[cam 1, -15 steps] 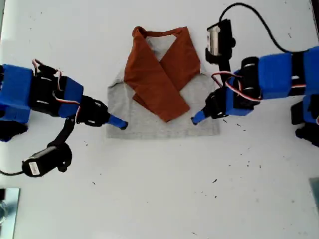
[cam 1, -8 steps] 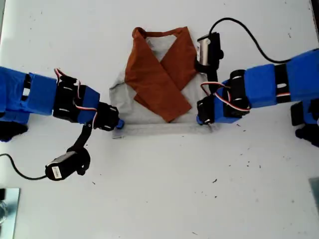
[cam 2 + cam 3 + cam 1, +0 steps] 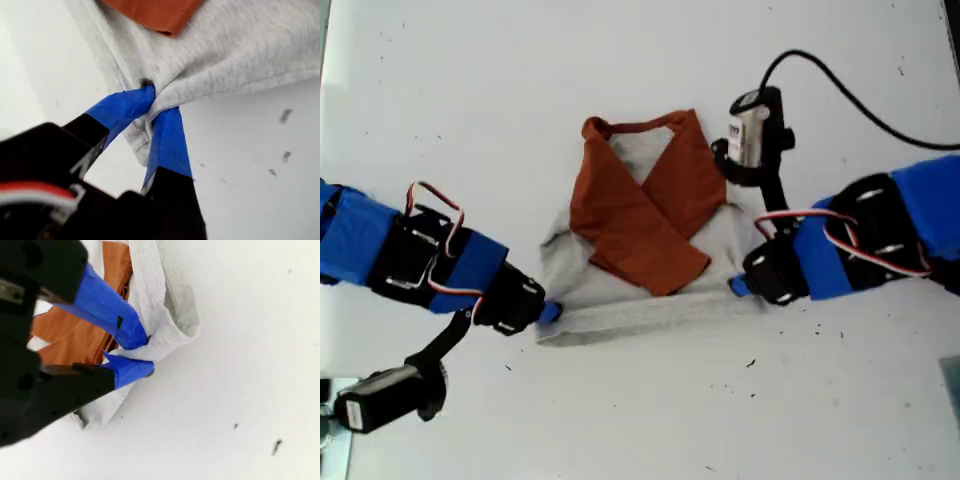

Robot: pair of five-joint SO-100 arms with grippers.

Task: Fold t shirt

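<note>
The t shirt (image 3: 650, 303) lies on the white table, grey body up, with its rust-orange sleeves (image 3: 640, 215) crossed over the chest. My first gripper (image 3: 548, 312) is shut on the hem corner at the exterior view's left. The first wrist view shows its blue fingertips (image 3: 152, 102) pinching bunched grey cloth (image 3: 240, 45). My second gripper (image 3: 738, 288) is shut on the hem corner at the exterior view's right. Its tips (image 3: 148, 355) clamp a fold of grey fabric (image 3: 175, 310), with orange cloth behind them. The hem between the two grippers looks rumpled.
The white table (image 3: 640, 420) carries small dark specks (image 3: 750, 363) below the hem. A black cable (image 3: 850, 90) runs from the second arm's camera toward the exterior view's upper right. A metallic object (image 3: 328, 420) sits at that view's lower left edge.
Both grippers closed on the hem corners and moved toward the exterior view's bottom. The whole shirt slid that way with them, and its hem bunched up.
</note>
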